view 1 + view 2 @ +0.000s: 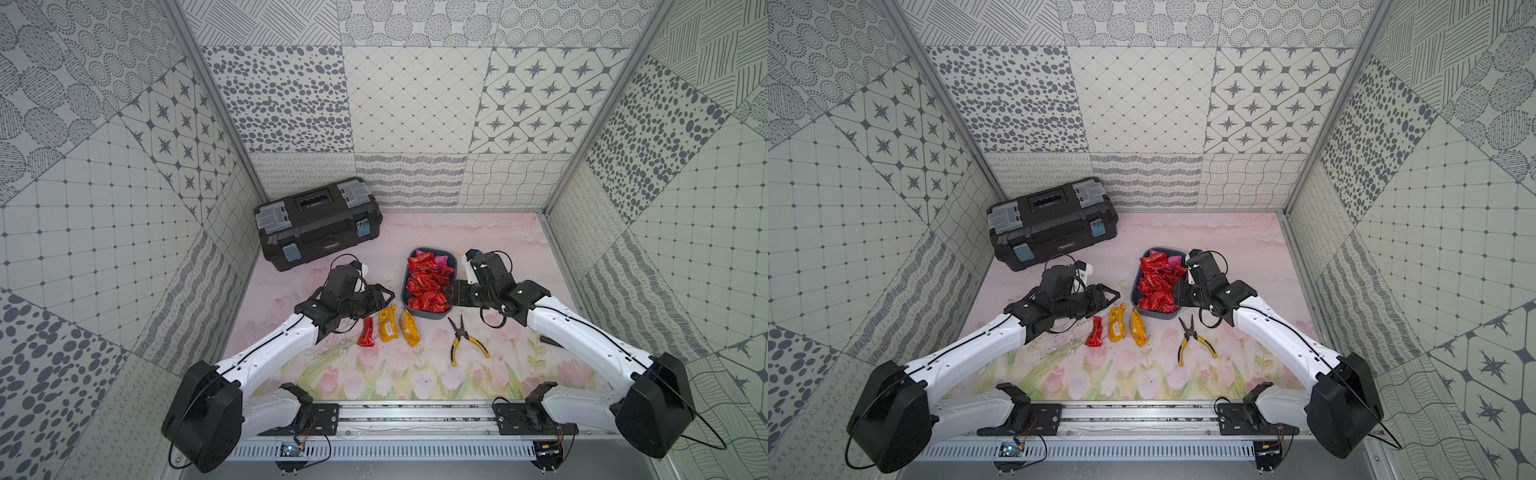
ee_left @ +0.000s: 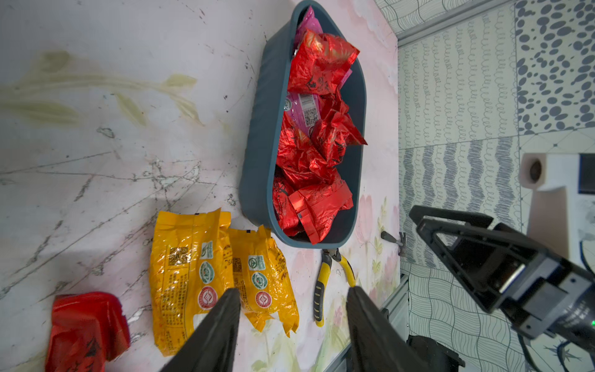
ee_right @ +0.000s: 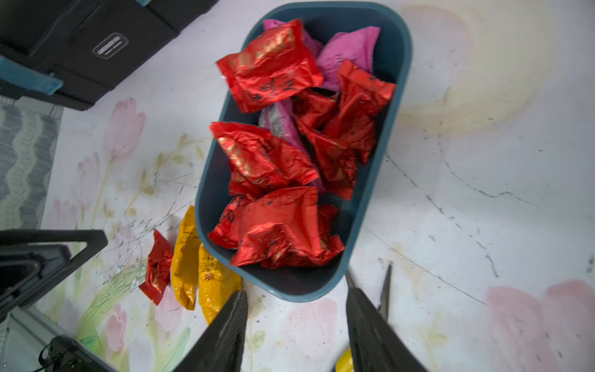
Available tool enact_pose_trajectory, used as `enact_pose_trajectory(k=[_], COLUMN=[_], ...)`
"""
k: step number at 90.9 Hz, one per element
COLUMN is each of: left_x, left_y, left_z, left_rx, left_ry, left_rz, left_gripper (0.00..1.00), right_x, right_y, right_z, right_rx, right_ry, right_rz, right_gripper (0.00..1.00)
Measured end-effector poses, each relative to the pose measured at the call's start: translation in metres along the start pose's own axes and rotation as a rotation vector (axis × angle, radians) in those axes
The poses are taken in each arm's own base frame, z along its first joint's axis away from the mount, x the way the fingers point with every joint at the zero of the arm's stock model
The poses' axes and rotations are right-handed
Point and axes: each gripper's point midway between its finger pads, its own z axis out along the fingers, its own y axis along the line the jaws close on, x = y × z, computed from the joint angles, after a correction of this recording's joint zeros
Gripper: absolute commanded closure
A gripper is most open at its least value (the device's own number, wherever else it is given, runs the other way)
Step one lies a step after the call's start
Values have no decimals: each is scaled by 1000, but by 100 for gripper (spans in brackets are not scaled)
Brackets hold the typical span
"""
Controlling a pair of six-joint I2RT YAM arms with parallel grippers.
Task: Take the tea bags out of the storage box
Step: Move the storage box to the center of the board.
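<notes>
Right gripper (image 3: 296, 291): fingers parted, empty. Just ahead of them is the box (image 3: 206, 199), its long axis running away from them, heaped with crinkled red and pink tea bags (image 3: 283, 232). Left gripper (image 2: 293, 290), likewise parted and empty, hangs by the yellow bags (image 2: 190, 277) outside the box. The right arm looks nearer.
</notes>
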Motion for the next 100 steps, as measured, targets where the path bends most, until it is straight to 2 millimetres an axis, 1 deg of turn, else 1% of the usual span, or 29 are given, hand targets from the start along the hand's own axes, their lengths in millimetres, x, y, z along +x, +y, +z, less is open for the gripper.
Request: enact_pose_trajectory(k=[5, 13, 26, 31, 40, 47, 55, 58, 73, 87, 100], left_x=[0, -1, -3, -4, -6, -7, -8, -8, -12, -17, -23], left_y=[-2, -3, -2, -2, -1, 0, 2, 2, 2, -1, -5], left_z=[6, 13, 20, 21, 21, 22, 23, 23, 24, 25, 30], left_rx=[0, -7, -20, -23, -30, -36, -43, -45, -53, -50, -48], left_ry=[10, 23, 25, 22, 14, 9, 6, 5, -7, -18, -20], left_rz=[15, 26, 36, 39, 43, 44, 43, 43, 44, 47, 50], left_gripper=[45, 45, 45, 45, 46, 46, 47, 47, 48, 48, 48], right_x=[-1, 2, 9, 11, 7, 4, 2, 1, -5, -12, -22], right_y=[-11, -25, -35, -33, -29, -27, -26, -26, -29, -31, -31], right_z=[6, 20, 44, 51, 62, 68, 75, 78, 88, 93, 99], right_rx=[25, 47, 54, 47, 29, 22, 21, 22, 36, 42, 43], right_ry=[16, 60, 129, 151, 162, 165, 171, 174, 178, 174, 169], right_rz=[30, 71, 112, 116, 117, 119, 118, 117, 120, 121, 110], right_gripper=[48, 50, 52, 53, 56, 61, 69, 72, 83, 89, 91])
